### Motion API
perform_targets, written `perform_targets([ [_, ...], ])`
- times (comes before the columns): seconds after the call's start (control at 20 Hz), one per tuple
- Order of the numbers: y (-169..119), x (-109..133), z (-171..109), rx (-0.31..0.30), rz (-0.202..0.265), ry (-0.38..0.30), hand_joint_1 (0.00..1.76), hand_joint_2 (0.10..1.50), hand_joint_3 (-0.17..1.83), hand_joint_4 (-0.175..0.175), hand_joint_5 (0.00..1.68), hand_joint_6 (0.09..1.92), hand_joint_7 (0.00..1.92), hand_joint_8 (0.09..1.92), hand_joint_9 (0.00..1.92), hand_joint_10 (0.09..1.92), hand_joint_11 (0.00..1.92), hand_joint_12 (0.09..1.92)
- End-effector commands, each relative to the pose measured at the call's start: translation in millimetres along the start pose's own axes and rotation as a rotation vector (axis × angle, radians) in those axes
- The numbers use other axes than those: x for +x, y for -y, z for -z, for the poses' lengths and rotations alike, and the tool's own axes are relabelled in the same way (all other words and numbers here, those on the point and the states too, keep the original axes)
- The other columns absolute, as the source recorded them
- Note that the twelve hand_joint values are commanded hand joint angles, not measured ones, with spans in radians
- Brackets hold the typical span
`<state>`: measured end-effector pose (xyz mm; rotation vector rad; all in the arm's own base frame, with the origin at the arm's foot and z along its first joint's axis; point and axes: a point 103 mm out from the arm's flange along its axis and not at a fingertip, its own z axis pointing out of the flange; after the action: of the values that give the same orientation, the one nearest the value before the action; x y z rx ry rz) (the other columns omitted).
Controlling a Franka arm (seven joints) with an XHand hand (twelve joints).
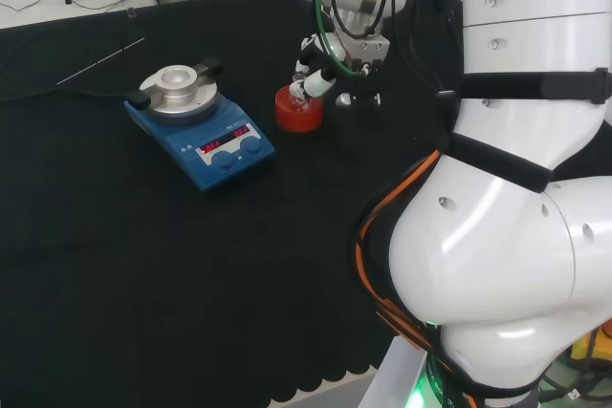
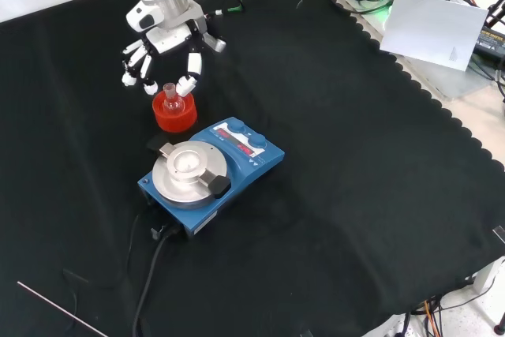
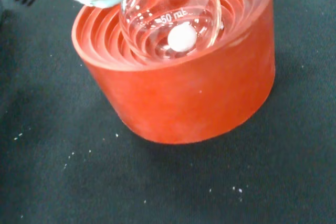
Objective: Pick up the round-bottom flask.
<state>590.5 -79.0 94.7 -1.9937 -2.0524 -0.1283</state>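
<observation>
Hand poised over the flask in its red ring

The small clear flask (image 2: 170, 99) sits upright in the red ribbed stand (image 2: 174, 113) — the ring keeps its round bottom from rolling — just beyond the blue stirrer plate (image 2: 211, 174) in the front view. The hand (image 2: 162, 46) hangs over it with fingers (image 2: 190, 69) spread and released, their tips ringing the neck, grasping nothing; I judge the pinch is yet to come.
</observation>
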Motion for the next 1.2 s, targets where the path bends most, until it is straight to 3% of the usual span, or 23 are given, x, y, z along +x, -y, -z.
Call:
perform_targets([
  [0.05,-3.5,1.3,-0.7,0.002,0.002,0.014,0.89,0.6,0.69,0.021,0.85,0.78,0.27,0.52,0.4,0.58,0.0,1.29],
  [0.9,-0.8,2.4,3.3,-0.013,-0.003,0.019,0.91,0.64,0.7,0.018,0.96,0.87,0.3,0.53,0.42,0.59,0.0,1.3],
  [1.0,-0.5,1.7,3.7,-0.016,-0.001,0.012,0.99,0.8,0.49,0.121,1.01,0.94,0.29,0.54,0.42,0.59,0.0,1.3],
  [1.05,-0.4,1.8,3.8,-0.017,0.001,0.014,1.01,0.86,0.42,0.148,1.02,0.96,0.29,0.54,0.42,0.59,0.0,1.3],
  [1.2,-1.2,4.1,5.1,-0.014,0.0,0.022,1.03,0.91,0.34,0.173,1.03,0.97,0.29,0.54,0.43,0.59,0.0,1.3],
])
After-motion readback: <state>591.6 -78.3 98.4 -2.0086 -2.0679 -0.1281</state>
